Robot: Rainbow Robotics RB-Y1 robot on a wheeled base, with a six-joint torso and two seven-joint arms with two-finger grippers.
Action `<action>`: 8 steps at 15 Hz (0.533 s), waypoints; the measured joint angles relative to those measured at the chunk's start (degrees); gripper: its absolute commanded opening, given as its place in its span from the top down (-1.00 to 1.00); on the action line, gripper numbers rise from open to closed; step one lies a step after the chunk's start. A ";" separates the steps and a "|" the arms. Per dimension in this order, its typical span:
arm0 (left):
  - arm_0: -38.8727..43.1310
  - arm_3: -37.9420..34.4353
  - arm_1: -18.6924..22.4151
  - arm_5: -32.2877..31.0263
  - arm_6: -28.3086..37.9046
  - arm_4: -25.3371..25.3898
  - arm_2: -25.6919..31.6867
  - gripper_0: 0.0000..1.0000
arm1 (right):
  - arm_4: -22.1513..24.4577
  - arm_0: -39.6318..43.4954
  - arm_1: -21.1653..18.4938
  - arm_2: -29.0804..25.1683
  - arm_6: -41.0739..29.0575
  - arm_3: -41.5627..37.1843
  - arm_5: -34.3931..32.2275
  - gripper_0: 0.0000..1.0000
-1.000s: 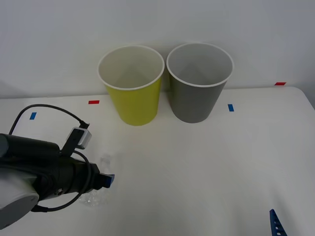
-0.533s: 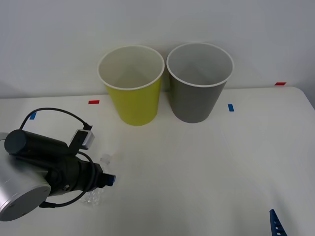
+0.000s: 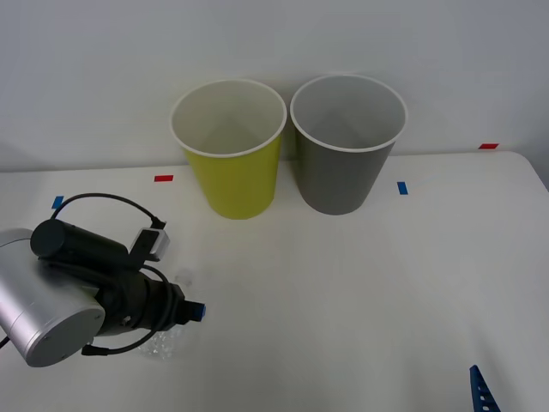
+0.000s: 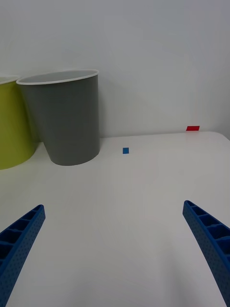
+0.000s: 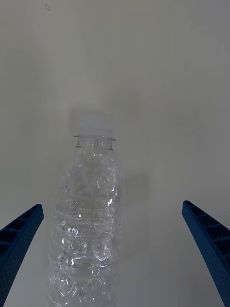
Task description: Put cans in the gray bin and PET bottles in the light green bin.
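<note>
Hovering low over the near-left part of the surface, the left pincer is spread wide with the PET bottle lying between its fingers, nearer one of them, nothing gripped yet. That straddle looks like a lineup for a squeeze across the crinkled body. The light green bin and gray bin stand upright side by side at the back, mouths open for drops. The right pincer idles near-right, wide open and empty.

You have a yellow-green bin, a dark gray bin, a clear crinkled bottle, blue ribbed fingers, and a white tabletop.
</note>
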 measured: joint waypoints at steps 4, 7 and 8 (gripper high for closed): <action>-0.34 2.47 -0.04 0.00 -0.66 -1.52 -2.04 -1.00 | 0.00 0.00 0.00 0.00 0.00 0.00 0.00 -1.00; -0.34 3.51 -0.07 -0.02 -1.27 -1.91 -2.12 -1.00 | 0.00 0.00 0.00 0.00 0.00 0.00 0.00 -1.00; -0.37 4.02 -0.17 -0.01 -1.43 -2.00 -2.12 -1.00 | 0.00 0.00 0.00 0.00 0.00 0.00 0.00 -1.00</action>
